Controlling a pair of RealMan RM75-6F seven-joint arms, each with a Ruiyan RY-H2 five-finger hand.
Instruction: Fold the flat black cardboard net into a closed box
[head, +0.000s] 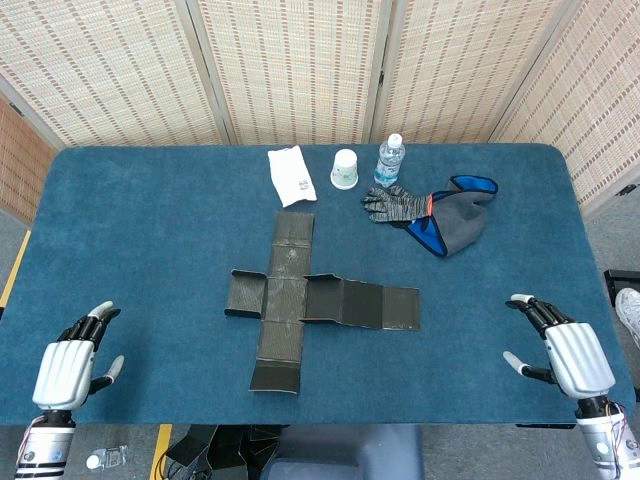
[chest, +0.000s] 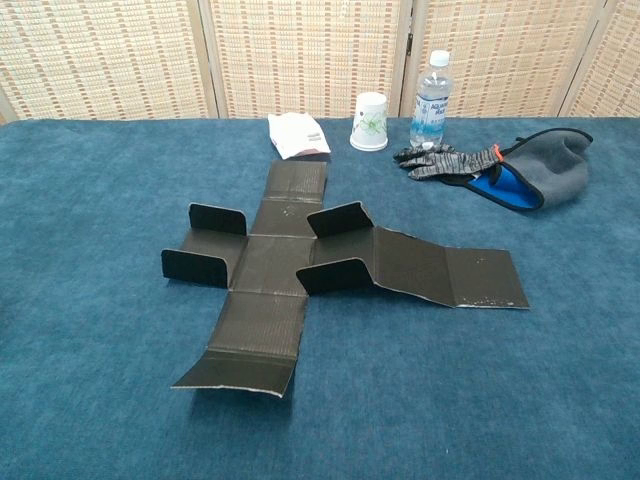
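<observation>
The black cardboard net (head: 300, 298) (chest: 300, 265) lies spread in a cross shape at the middle of the blue table. Its small side flaps stand partly up; the long arm stretches to the right. My left hand (head: 72, 362) hovers at the table's near left corner, fingers apart, holding nothing. At the near right edge my right hand (head: 566, 350) is likewise spread and empty. Both hands are far from the net. The chest view shows neither hand.
Along the far side sit a white folded packet (head: 291, 175), a paper cup (head: 345, 168), a water bottle (head: 389, 161), and a grey glove with a grey-blue cloth (head: 440, 212). Woven screens stand behind the blue table (head: 150, 230).
</observation>
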